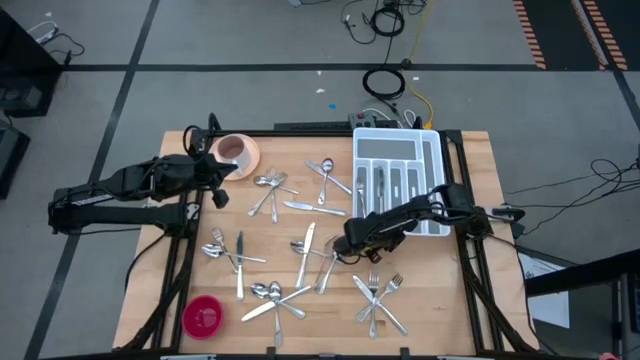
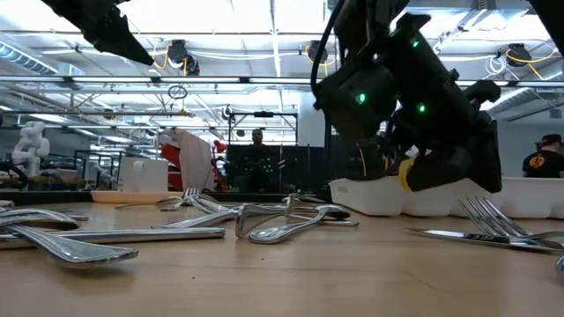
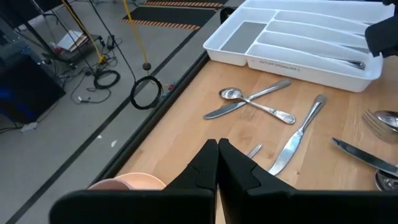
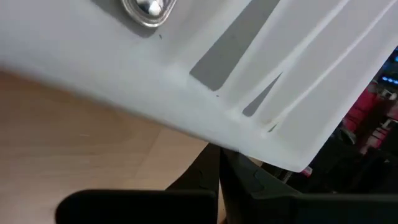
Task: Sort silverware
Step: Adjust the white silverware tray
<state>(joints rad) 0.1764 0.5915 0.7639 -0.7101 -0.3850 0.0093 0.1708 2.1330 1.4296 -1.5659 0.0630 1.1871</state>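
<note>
Right pincer (image 1: pixel 350 240) clenched, empty, low over tabletop (image 1: pixel 470 300), white tray (image 1: pixel 398 150) just behind. Silverware (image 1: pixel 300 245) scattered beside and ahead. Left pincer (image 1: pixel 222 180) clenched beside pink cup (image 1: pixel 236 152).

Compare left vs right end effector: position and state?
Left end effector sits beside the pink cup at the table's far left; right end effector sits mid-table at the white tray's near corner. Left views scattered silverware; right views the tray wall up close. Both are shut and empty.
</note>
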